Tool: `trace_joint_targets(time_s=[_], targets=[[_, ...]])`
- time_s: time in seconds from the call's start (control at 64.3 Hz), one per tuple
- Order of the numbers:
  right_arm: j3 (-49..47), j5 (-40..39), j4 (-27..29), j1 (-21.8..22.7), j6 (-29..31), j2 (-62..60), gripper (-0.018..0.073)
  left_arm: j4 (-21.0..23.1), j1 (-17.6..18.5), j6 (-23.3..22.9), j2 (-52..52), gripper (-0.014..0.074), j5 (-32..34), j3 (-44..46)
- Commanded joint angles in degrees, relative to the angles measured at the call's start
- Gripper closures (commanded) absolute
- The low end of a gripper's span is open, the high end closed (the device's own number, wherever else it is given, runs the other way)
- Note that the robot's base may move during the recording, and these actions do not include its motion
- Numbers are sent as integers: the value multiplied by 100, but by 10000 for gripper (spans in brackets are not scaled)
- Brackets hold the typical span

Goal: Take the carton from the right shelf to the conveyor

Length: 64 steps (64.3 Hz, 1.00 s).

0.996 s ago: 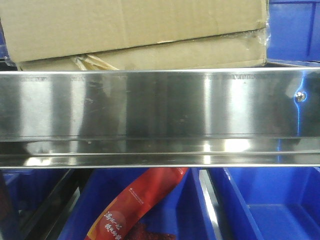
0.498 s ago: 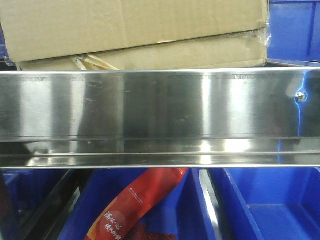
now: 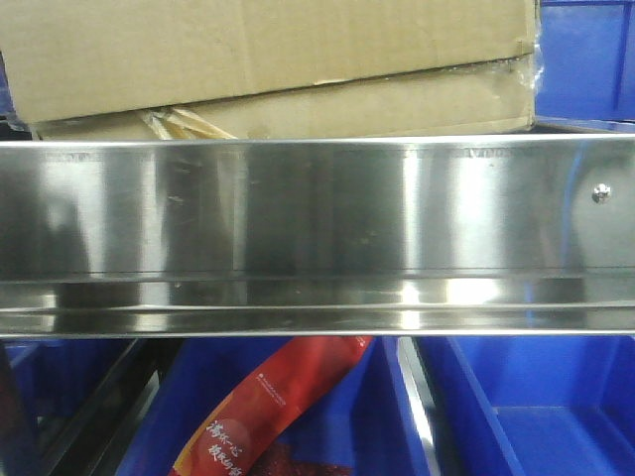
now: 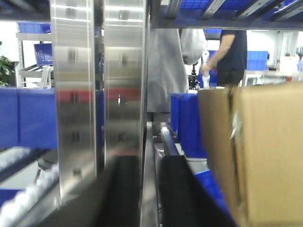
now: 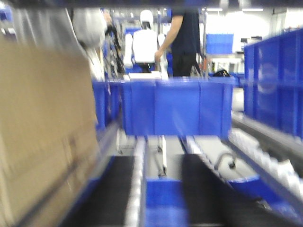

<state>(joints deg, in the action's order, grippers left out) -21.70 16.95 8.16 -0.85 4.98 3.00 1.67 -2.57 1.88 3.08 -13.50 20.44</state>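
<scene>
A: While the steel rail of the right shelf (image 3: 317, 233) spans your front view, where is the carton (image 3: 268, 59)?
B: You see it across the top of the frame, behind the rail. Below, a blue bin (image 3: 369, 428) holds a red bag (image 3: 268, 407); a screw (image 3: 599, 193) sits at the rail's right end.
A: Your tools?
B: Left tool (image 4: 149, 198) and right tool (image 5: 158, 203) are both released, fingers apart, carton beside each, ungrasped.
</scene>
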Motion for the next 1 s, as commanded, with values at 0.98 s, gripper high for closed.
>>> trace_joint_targets(time_s=[0.98], targets=[[-6002, 3525, 108, -1186, 25, 5307, 1, -10, 2229, -265, 6438, 165, -3389, 6567]])
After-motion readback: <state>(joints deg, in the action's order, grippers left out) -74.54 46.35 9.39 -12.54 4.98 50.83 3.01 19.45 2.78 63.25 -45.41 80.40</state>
